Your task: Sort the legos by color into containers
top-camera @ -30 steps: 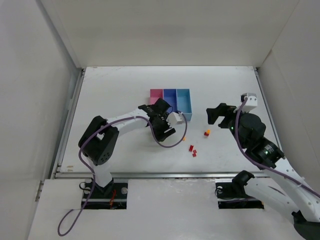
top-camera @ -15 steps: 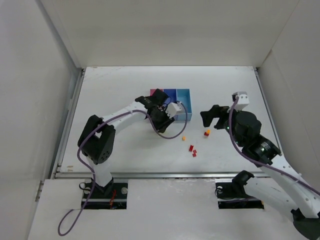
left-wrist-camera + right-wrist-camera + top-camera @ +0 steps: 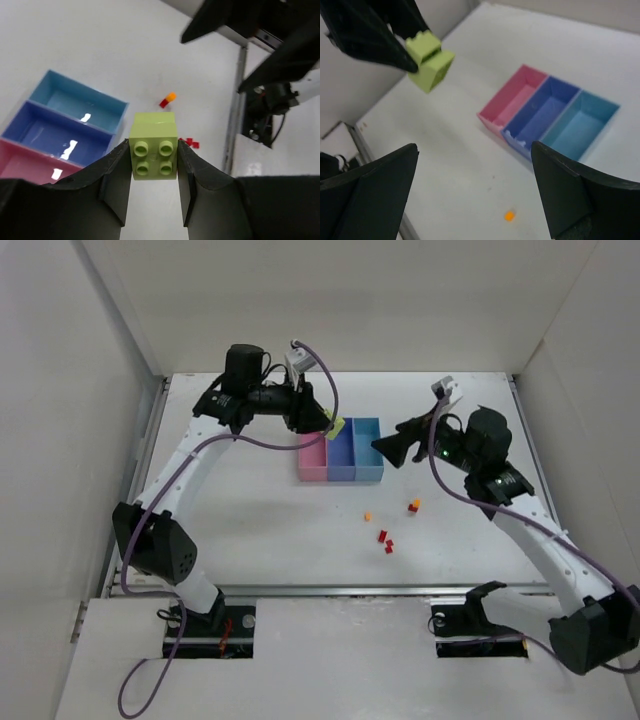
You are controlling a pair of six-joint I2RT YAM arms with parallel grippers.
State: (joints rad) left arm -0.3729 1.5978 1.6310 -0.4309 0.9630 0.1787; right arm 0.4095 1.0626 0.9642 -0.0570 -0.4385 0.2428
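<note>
The left gripper [image 3: 153, 156] is clamped on the lime-green lego [image 3: 153, 134], holding it in the air near the containers [image 3: 341, 478]. The right gripper [image 3: 386, 448] hangs wide apart and empty beside the teal bin [image 3: 379, 452]. Small red legos [image 3: 384, 537] lie on the counter [image 3: 230, 500].

I see right gripper [image 3: 474, 146] fingers spread wide at bottom corners. Top left, left gripper [image 3: 410, 47] pinching lime-green lego [image 3: 430, 60], tilted, up off table [image 3: 440, 150]. Pink bin [image 3: 512, 97], blue bin [image 3: 542, 112], teal bin [image 3: 580, 127] joined side by side. Tiny orange lego [image 3: 509, 216] near bottom edge.
</note>
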